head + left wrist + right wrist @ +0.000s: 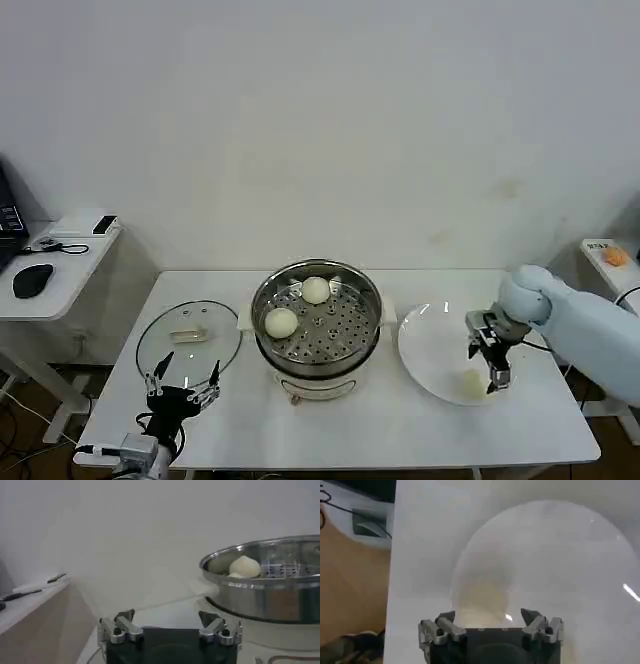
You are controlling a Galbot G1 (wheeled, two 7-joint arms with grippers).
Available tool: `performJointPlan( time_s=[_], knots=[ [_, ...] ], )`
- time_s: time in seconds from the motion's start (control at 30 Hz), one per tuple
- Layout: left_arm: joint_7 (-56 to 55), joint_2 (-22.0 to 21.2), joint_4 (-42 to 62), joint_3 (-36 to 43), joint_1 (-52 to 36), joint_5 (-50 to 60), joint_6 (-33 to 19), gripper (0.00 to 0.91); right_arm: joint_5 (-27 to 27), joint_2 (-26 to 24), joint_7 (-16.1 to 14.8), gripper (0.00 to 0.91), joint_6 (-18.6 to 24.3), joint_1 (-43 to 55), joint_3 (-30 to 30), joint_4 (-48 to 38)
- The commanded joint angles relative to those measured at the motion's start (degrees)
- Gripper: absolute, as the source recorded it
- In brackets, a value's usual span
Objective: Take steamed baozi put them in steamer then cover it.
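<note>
I saw one baozi [470, 381] on the white plate [425, 345], near its front rim, directly under the right gripper [492, 363], jaws apart and straddling it. Two more buns [281, 322] sat on the steamer [316, 325] tray, left and rear. Bare table separated plate and steamer. Left gripper [183, 389] was parked at the front edge beside the glass lid [188, 340], jaws apart.

Right gripper [489, 617], black body, silver metal fingers [440, 626] spread apart, hovered over round flat white plate [560, 560]. One pale yellow, smooth, round steamed baozi [482, 602] lay on plate between fingertips, partly hidden by gripper body. Plate rested on white table [420, 555].
</note>
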Motion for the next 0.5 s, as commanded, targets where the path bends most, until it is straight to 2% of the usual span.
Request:
performJointPlan(
  time_s=[0.03,0.5],
  knots=[
    [-0.35,-0.1,0.77,-0.1,0.01,-0.06,-0.13,0.907,-0.84,1.49,0.21,0.907,0.17,-0.6,0.15,-1.72],
    [-0.32,0.0,1.31,-0.97,-0.19,-0.46,-0.29,0.907,-1.51,2.21,0.02,0.907,0.57,-0.89,0.13,-2.89]
  ],
)
